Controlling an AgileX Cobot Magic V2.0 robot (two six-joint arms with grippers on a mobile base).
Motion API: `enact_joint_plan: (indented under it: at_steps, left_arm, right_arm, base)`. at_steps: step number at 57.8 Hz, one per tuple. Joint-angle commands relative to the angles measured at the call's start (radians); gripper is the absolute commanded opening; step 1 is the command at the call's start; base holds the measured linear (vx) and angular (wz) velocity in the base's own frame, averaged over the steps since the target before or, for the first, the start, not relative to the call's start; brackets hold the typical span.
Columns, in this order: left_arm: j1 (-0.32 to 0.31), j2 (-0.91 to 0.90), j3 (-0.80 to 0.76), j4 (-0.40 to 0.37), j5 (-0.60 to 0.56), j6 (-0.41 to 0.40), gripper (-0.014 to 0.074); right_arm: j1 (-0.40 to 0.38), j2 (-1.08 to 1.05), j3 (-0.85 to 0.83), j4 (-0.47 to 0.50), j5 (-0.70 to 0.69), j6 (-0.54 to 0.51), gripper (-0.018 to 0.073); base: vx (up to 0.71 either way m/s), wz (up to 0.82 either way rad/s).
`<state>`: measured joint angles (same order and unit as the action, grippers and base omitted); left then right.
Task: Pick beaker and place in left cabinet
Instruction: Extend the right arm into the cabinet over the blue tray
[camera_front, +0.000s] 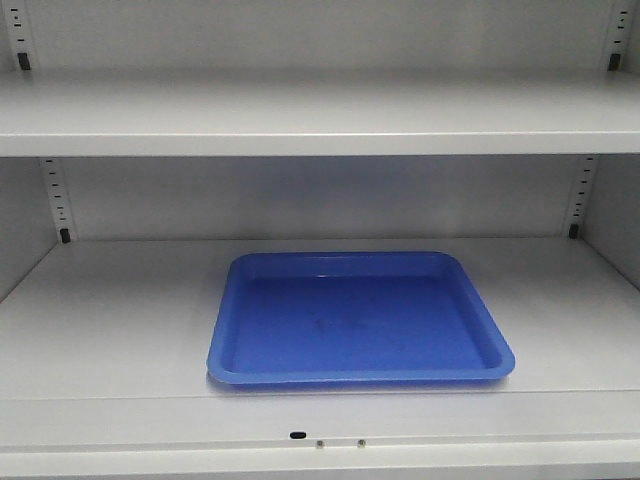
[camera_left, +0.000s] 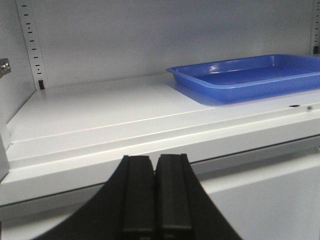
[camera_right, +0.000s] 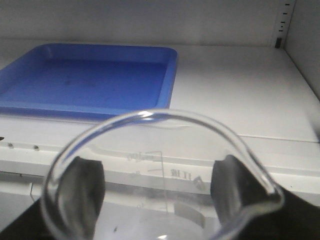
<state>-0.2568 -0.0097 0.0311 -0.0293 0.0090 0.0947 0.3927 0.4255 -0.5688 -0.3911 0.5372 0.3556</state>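
The right gripper (camera_right: 159, 189) clamps the beaker (camera_right: 150, 119) just before the left cabinet (camera_right: 240, 95), near the blue tray (camera_right: 90, 80). The left gripper (camera_left: 155, 200) is closed, empty. Entering too low, the glass may hit the shelf edge (camera_right: 280, 150).

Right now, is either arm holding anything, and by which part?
The right gripper holds the beaker, its jaws clamped on opposite sides of the glass wall below the rim. The left gripper holds nothing, jaws shut.
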Motion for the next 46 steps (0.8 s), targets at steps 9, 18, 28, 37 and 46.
enact_joint_plan:
  at_steps: [9, 18, 28, 37, 46]
  left_arm:
    - [-0.004, -0.019, 0.016, -0.007, -0.084, -0.004, 0.0001]
    - [-0.004, -0.019, 0.016, -0.007, -0.084, -0.004, 0.0001]
    - [-0.004, -0.019, 0.016, -0.007, -0.084, -0.004, 0.0001]
    - [-0.004, -0.019, 0.016, -0.007, -0.084, -0.004, 0.0001]
    - [-0.004, -0.019, 0.016, -0.007, -0.084, -0.004, 0.0001]
  right_arm:
    - [-0.007, 0.007, -0.030, -0.027, -0.079, -0.002, -0.0006]
    - [-0.007, 0.007, -0.030, -0.027, -0.079, -0.002, -0.0006]
    - [-0.007, 0.007, -0.030, -0.027, -0.079, -0.002, -0.0006]
    - [-0.007, 0.007, -0.030, -0.027, -0.079, -0.002, -0.0006]
    - [-0.007, 0.007, -0.030, -0.027, -0.079, -0.002, -0.0006]
  base:
    - [0.15, 0.01]
    - [0.12, -0.02]
    - [0.07, 0.01]
    - [0.03, 0.02]
    - [0.00, 0.00]
